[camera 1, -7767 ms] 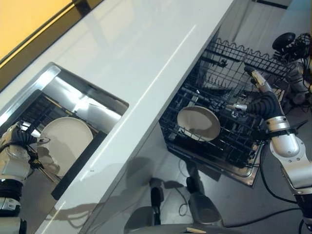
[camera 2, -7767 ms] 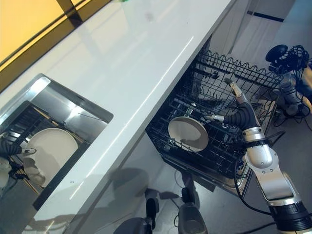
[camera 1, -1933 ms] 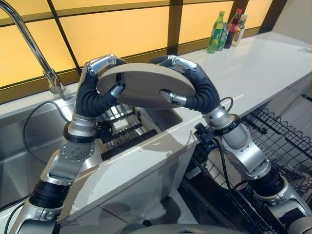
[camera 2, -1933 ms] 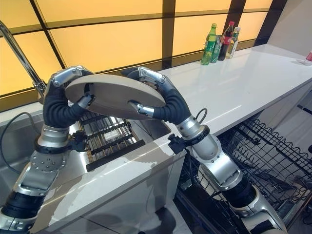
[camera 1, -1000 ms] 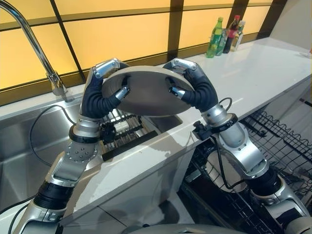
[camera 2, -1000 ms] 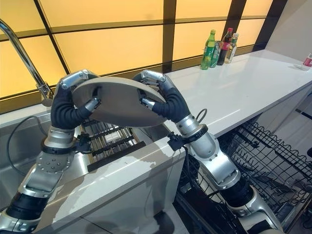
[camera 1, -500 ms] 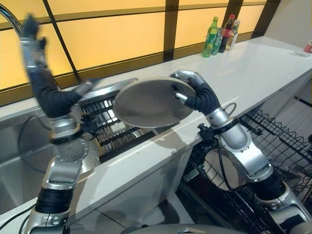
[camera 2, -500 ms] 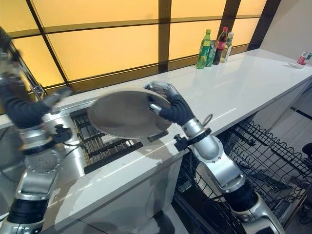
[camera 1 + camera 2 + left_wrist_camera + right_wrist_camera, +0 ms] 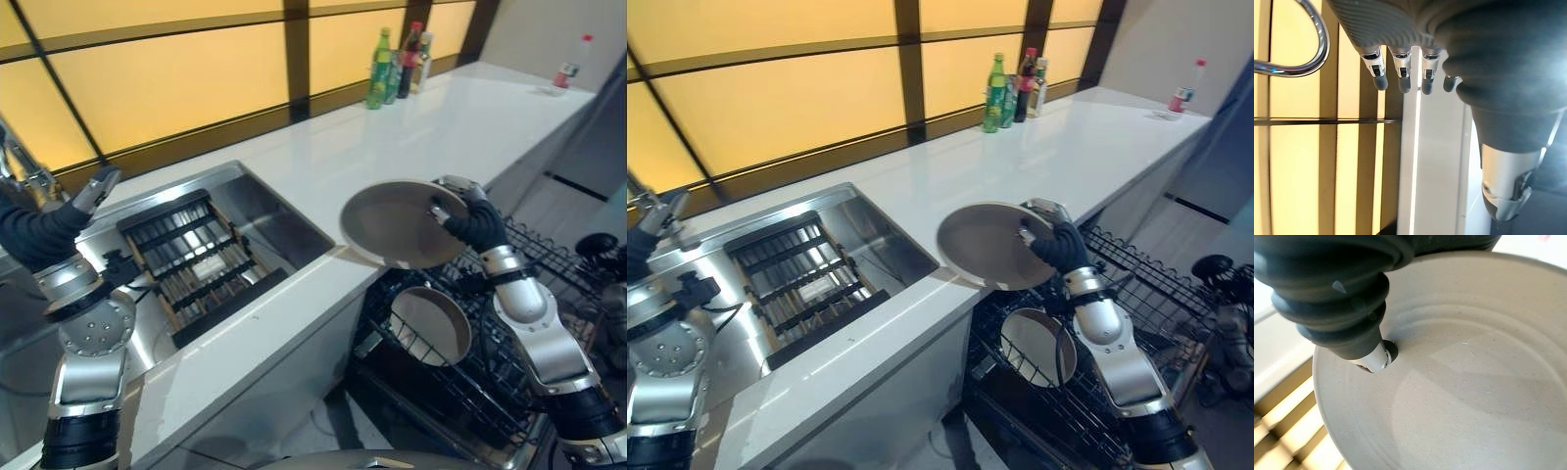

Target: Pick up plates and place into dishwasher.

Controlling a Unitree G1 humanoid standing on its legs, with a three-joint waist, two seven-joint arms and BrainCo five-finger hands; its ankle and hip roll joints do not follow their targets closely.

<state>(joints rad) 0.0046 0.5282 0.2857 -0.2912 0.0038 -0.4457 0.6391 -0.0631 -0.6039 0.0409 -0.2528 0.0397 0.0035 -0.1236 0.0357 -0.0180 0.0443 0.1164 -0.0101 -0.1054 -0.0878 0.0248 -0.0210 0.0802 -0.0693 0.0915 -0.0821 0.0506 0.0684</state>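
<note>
Plate (image 9: 392, 223), stiff, smooth and likely breakable, is pinched at its rim by your right hand (image 9: 468, 217) over the worktop (image 9: 460, 122) edge, while your left hand (image 9: 1400, 73) hangs slack-fingered and empty.

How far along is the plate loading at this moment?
Done: one plate already stands in the dishwasher rack. In hand: the right hand grips a second plate by its rim, over the counter edge just above the rack. The left hand is open beside the sink. Left: lowering this plate into the rack. The sink's grid shows no further plates.
</note>
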